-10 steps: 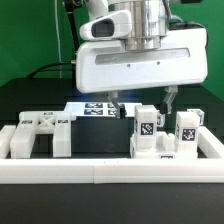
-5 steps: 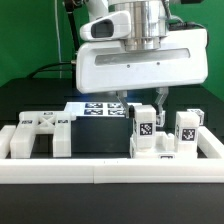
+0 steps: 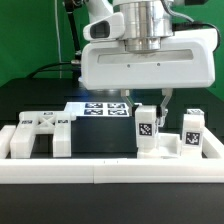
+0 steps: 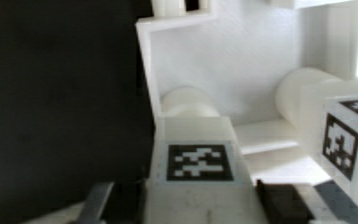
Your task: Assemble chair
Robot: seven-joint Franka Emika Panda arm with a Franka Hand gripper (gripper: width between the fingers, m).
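A leg block (image 3: 147,128) is clasped by the narrowed gripper (image 3: 149,108), just beside the marker board (image 3: 98,108) on the exterior view's right. A second block (image 3: 190,131) is seen farther from the marker board that way, and a larger piece (image 3: 36,136) is set near its other end.

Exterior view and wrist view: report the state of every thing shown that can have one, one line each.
claw: shut on the gripped leg block.
gripped leg block: upright, clamped between the claw's fingers.
free leg block: upright, untouched.
notched chair piece: lying apart at the exterior view's left, unjoined.
marker board: lying flat.
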